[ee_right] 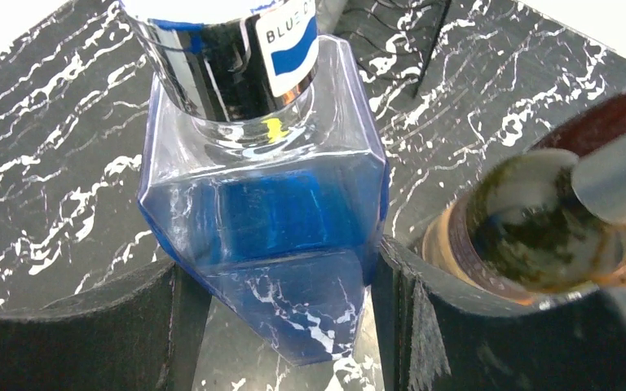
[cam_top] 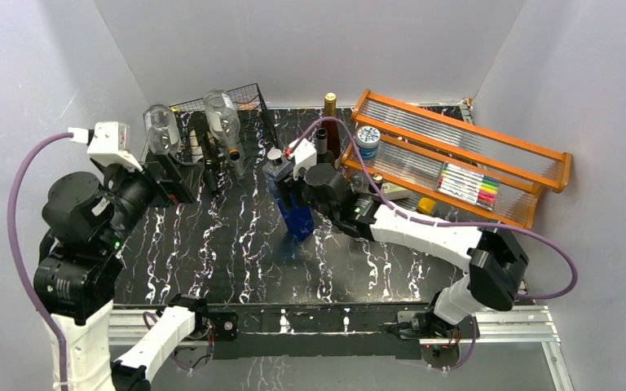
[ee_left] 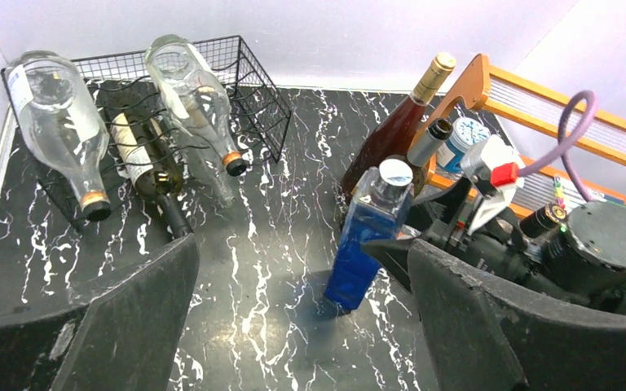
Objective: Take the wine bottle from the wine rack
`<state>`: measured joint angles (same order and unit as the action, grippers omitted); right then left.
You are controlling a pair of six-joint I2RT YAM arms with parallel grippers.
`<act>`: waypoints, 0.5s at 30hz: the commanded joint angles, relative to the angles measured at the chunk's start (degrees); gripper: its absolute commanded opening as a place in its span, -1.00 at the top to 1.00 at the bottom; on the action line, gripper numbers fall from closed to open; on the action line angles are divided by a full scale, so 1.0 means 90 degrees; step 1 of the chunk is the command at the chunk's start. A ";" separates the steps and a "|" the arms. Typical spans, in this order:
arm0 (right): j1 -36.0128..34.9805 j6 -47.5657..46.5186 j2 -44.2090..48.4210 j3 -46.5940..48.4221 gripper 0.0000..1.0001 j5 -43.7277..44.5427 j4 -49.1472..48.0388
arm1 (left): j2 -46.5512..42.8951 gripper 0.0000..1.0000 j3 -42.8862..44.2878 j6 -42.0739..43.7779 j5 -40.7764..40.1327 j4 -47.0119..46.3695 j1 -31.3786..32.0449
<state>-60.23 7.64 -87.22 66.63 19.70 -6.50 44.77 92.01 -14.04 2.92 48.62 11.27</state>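
Note:
The black wire wine rack [cam_top: 254, 102] stands at the back left and also shows in the left wrist view [ee_left: 254, 77]. It holds three clear bottles [ee_left: 53, 110] [ee_left: 189, 85] and a dark wine bottle with a white label [ee_left: 143, 159], all lying necks forward. My left gripper [cam_top: 173, 175] is open and empty in front of the rack, its fingers [ee_left: 130, 318] wide apart. My right gripper [cam_top: 300, 213] is shut on a blue square bottle [ee_right: 285, 212] that stands about upright at the table's middle [ee_left: 367, 240].
An orange wooden tiered shelf [cam_top: 477, 145] with markers [cam_top: 466, 183] stands at the back right. A reddish wine bottle [ee_left: 391, 138] and another dark bottle [ee_left: 425, 140] stand beside it, close behind my right gripper. Grey walls enclose the table.

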 commanded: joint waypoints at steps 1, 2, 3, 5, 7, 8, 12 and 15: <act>0.0096 0.0085 0.0934 -0.0164 1.00 -0.0110 -0.0914 | 0.0135 -0.97 0.0003 0.0105 0.0292 -0.0521 0.0055; 0.0129 0.0060 0.1006 -0.0267 1.00 -0.0156 -0.0943 | 0.0119 -0.96 -0.0079 0.0089 0.0320 -0.0592 0.0056; 0.0159 0.0041 0.1071 -0.0332 1.00 -0.0153 -0.0931 | 0.0109 -0.97 -0.0186 0.0065 0.0367 -0.0642 0.0059; 0.0201 -0.0009 0.1195 -0.0448 1.00 -0.0124 -0.0890 | 0.0103 -0.97 -0.0325 0.0021 0.0441 -0.0683 0.0066; 0.0215 -0.0069 0.1329 -0.0585 1.00 -0.0064 -0.0905 | 0.0081 -0.97 -0.0431 0.0017 0.0493 -0.0684 0.0061; 0.0230 -0.0097 0.1410 -0.0664 1.00 -0.0033 -0.0950 | 0.0049 -0.97 -0.0475 0.0015 0.0482 -0.0685 0.0060; 0.0308 -0.0192 0.1611 -0.0935 1.00 0.0081 -0.1036 | -0.0051 -0.97 -0.0589 0.0045 0.0380 -0.0674 0.0066; 0.0408 -0.0283 0.1758 -0.1157 1.00 0.0059 -0.1114 | -0.0099 -0.97 -0.0654 0.0033 0.0384 -0.0666 0.0061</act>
<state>-57.78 7.07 -76.34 56.60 18.50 -5.56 45.06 86.65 -13.98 5.58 44.12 11.53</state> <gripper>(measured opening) 0.737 0.981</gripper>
